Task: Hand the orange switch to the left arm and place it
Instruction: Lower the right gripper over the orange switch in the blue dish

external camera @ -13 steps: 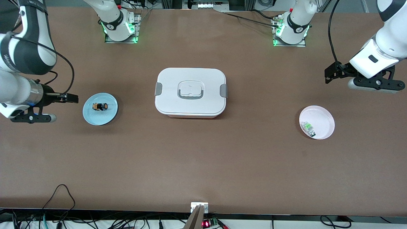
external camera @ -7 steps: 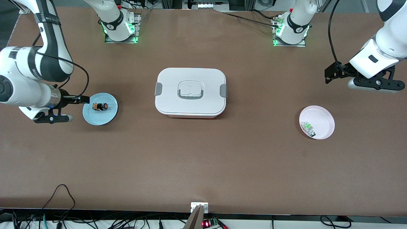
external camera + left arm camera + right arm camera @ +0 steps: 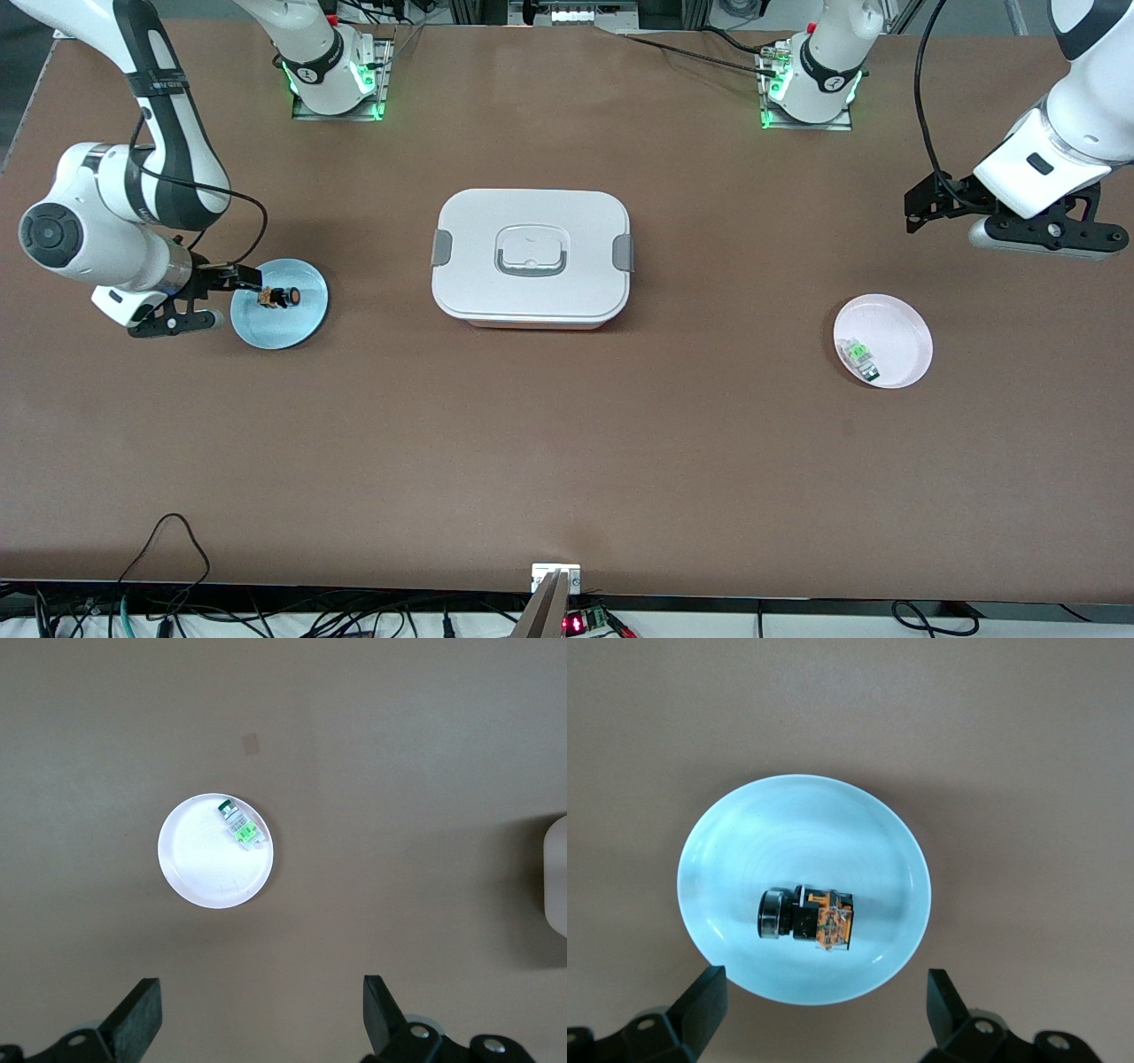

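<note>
orange switch [image 3: 279, 297]: lying on its side in the blue plate [image 3: 279, 328], toward the right arm's end of the table. right gripper [image 3: 251, 278]: fingers spread, empty, over that plate's edge. left gripper [image 3: 921, 203]: waiting, spread, empty, over bare table near the pink plate [image 3: 899, 323]. box [image 3: 532, 257]: mid-table, lid on.

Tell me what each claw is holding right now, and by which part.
Nothing is held. The right claw is open over the blue plate beside the orange switch; the left claw waits open.
</note>
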Action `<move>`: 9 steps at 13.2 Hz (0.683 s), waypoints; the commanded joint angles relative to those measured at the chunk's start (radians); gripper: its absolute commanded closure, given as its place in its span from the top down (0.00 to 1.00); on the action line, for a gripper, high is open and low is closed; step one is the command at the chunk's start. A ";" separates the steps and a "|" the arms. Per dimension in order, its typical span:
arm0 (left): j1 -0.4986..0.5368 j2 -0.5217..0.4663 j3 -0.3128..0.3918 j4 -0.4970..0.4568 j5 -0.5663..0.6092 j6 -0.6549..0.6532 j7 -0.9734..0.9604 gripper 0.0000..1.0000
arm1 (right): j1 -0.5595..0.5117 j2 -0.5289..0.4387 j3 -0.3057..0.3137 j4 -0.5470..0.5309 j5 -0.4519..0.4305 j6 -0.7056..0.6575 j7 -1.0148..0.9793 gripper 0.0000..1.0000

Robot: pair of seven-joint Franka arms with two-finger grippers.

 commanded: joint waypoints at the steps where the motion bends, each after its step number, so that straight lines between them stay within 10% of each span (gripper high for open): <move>1: -0.001 -0.006 0.001 0.008 -0.006 -0.016 -0.002 1.00 | -0.003 -0.021 0.005 -0.058 0.003 0.047 -0.010 1.00; 9: -0.001 -0.006 0.001 0.008 -0.006 -0.016 -0.002 1.00 | -0.001 0.045 0.008 -0.092 0.023 0.136 0.022 1.00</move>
